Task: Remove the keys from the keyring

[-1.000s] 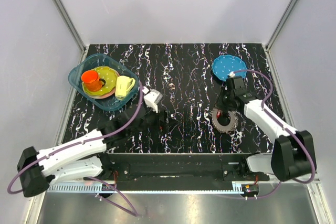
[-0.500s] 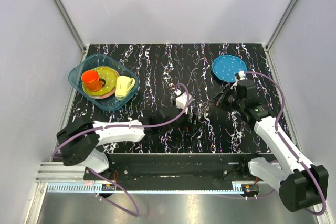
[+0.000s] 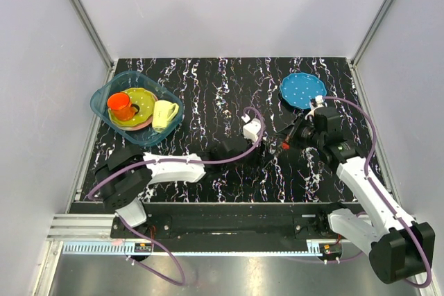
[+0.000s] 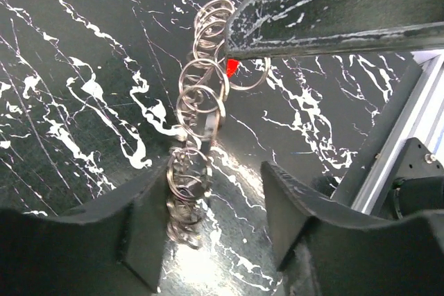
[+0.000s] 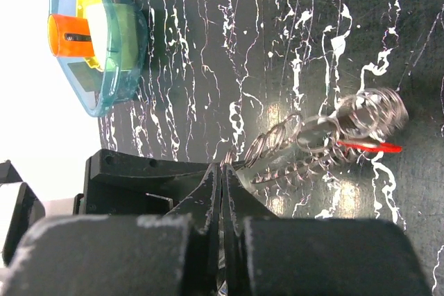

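The keyring (image 4: 198, 112) is a string of silver metal rings that hangs above the black marbled table. In the right wrist view it (image 5: 326, 136) stretches away from my fingers. A tiny red key piece (image 4: 232, 67) sits among the rings and also shows in the right wrist view (image 5: 368, 147). My right gripper (image 5: 223, 170) is shut on the upper end of the keyring, right of centre (image 3: 283, 142). My left gripper (image 4: 215, 178) is open, and the lower rings lie between its jaws against the left finger (image 4: 139, 220). It meets the right gripper at the table's middle (image 3: 267, 156).
A clear blue bin (image 3: 104, 112) at the back left holds an orange cup (image 3: 121, 105), a yellow plate and a pale mug (image 3: 164, 114). A blue dotted plate (image 3: 302, 89) lies at the back right, just behind the right arm. The table's metal rail (image 4: 402, 136) runs nearby.
My left arm has swung from the left side to the middle, up to the keyring. My right gripper has lifted the keyring off the table.
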You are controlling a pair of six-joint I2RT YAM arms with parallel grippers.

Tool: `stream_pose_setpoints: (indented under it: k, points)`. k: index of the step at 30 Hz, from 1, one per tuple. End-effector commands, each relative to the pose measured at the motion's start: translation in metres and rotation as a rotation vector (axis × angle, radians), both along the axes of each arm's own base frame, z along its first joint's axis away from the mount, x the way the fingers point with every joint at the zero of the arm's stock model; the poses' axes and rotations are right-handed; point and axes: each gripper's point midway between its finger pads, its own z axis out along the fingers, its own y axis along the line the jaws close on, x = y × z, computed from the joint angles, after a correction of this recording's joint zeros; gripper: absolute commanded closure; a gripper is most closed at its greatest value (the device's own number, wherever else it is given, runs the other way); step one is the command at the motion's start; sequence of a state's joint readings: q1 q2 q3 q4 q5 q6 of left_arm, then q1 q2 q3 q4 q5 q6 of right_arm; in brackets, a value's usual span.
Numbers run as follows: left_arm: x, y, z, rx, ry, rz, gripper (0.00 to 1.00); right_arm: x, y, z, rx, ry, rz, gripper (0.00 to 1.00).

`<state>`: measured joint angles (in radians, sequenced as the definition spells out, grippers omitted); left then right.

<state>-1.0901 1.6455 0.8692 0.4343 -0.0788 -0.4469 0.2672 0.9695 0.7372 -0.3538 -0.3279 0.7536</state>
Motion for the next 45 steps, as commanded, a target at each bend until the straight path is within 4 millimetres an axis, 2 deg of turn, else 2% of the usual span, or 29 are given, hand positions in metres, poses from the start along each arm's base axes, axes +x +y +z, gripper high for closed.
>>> stream_pose_setpoints:
  k: [1, 5, 6, 7, 12, 13, 14, 15, 16, 17, 18, 22, 26, 27, 29, 30, 31, 32, 33, 34, 35, 37, 38, 40, 41, 43, 44, 45]
  points:
    - [0.01, -0.017, 0.03, -0.073, -0.074, -0.006, 0.49, 0.003, 0.007, 0.028, 0.058, -0.087, 0.026, 1.0]
    - [0.007, -0.021, 0.032, -0.089, -0.077, -0.031, 0.77, 0.002, 0.007, 0.032, 0.064, -0.101, 0.026, 1.0]
    - [0.005, -0.022, 0.035, -0.096, -0.077, -0.043, 0.94, 0.001, 0.007, 0.033, 0.063, -0.106, 0.028, 1.0]
    - [0.004, -0.022, 0.035, -0.097, -0.075, -0.046, 1.0, 0.0, 0.007, 0.033, 0.061, -0.106, 0.034, 1.0]
    - [-0.002, -0.016, 0.044, -0.108, -0.077, -0.06, 1.0, -0.002, 0.009, 0.039, 0.054, -0.136, 0.069, 1.0]
    - [-0.004, -0.013, 0.049, -0.117, -0.084, -0.064, 1.0, -0.004, 0.01, 0.042, 0.053, -0.149, 0.084, 0.97]
    - [-0.004, -0.01, 0.052, -0.118, -0.087, -0.063, 1.0, -0.004, 0.01, 0.044, 0.046, -0.167, 0.093, 0.92]
    - [-0.007, -0.008, 0.052, -0.113, -0.083, -0.074, 1.0, -0.005, 0.01, 0.05, 0.022, -0.209, 0.118, 0.79]
    - [-0.008, -0.005, 0.053, -0.111, -0.081, -0.079, 1.0, -0.008, 0.01, 0.058, 0.015, -0.247, 0.144, 0.74]
    - [-0.008, -0.001, 0.062, -0.127, -0.089, -0.074, 1.0, -0.011, 0.01, 0.063, 0.0, -0.276, 0.168, 0.68]
    - [-0.016, -0.001, 0.064, -0.133, -0.077, -0.116, 1.0, -0.013, 0.009, 0.073, -0.035, -0.338, 0.198, 0.6]
    - [-0.022, 0.017, 0.081, -0.147, -0.078, -0.129, 1.0, -0.034, 0.002, 0.104, -0.113, -0.533, 0.265, 0.47]
    - [-0.027, 0.038, 0.094, -0.152, -0.097, -0.114, 1.0, -0.049, -0.007, 0.121, -0.183, -0.71, 0.278, 0.45]
    - [-0.032, 0.045, 0.102, -0.168, -0.107, -0.118, 1.0, -0.05, -0.008, 0.112, -0.175, -0.71, 0.269, 0.44]
    - [-0.033, 0.054, 0.108, -0.173, -0.116, -0.111, 1.0, -0.056, -0.006, 0.124, -0.144, -0.814, 0.267, 0.42]
    - [-0.035, 0.059, 0.105, -0.152, -0.108, -0.108, 1.0, -0.057, -0.003, 0.111, -0.136, -0.812, 0.284, 0.41]
    - [-0.037, 0.065, 0.115, -0.163, -0.127, -0.106, 1.0, -0.063, -0.001, 0.113, -0.122, -0.849, 0.307, 0.4]
    - [-0.037, 0.07, 0.116, -0.16, -0.129, -0.099, 1.0, -0.064, 0.001, 0.121, -0.11, -0.904, 0.31, 0.38]
    - [-0.039, 0.075, 0.113, -0.148, -0.123, -0.093, 1.0, -0.065, 0.003, 0.115, -0.091, -0.901, 0.313, 0.37]
    - [-0.041, 0.082, 0.123, -0.171, -0.137, -0.087, 1.0, -0.069, 0.005, 0.115, -0.074, -0.91, 0.328, 0.36]
    - [-0.042, 0.086, 0.126, -0.177, -0.139, -0.084, 1.0, -0.071, 0.007, 0.126, -0.055, -0.966, 0.335, 0.35]
    - [-0.045, 0.096, 0.133, -0.188, -0.147, -0.074, 1.0, -0.074, 0.017, 0.116, -0.005, -0.932, 0.398, 0.34]
    - [-0.046, 0.099, 0.135, -0.189, -0.148, -0.071, 1.0, -0.073, 0.021, 0.117, 0.011, -0.938, 0.418, 0.33]
    - [-0.048, 0.106, 0.134, -0.181, -0.139, -0.071, 1.0, -0.073, 0.03, 0.107, 0.063, -0.883, 0.472, 0.29]
    - [-0.052, 0.111, 0.14, -0.194, -0.143, -0.081, 1.0, -0.073, 0.033, 0.113, 0.081, -0.915, 0.488, 0.28]
    - [-0.05, 0.12, 0.143, -0.22, -0.122, -0.083, 1.0, -0.075, 0.039, 0.104, 0.128, -0.889, 0.524, 0.26]
    - [-0.059, 0.122, 0.147, -0.244, -0.111, -0.132, 1.0, -0.075, 0.04, 0.112, 0.141, -0.941, 0.529, 0.26]
    - [-0.059, 0.126, 0.149, -0.255, -0.1, -0.142, 1.0, -0.075, 0.041, 0.108, 0.158, -0.93, 0.533, 0.26]
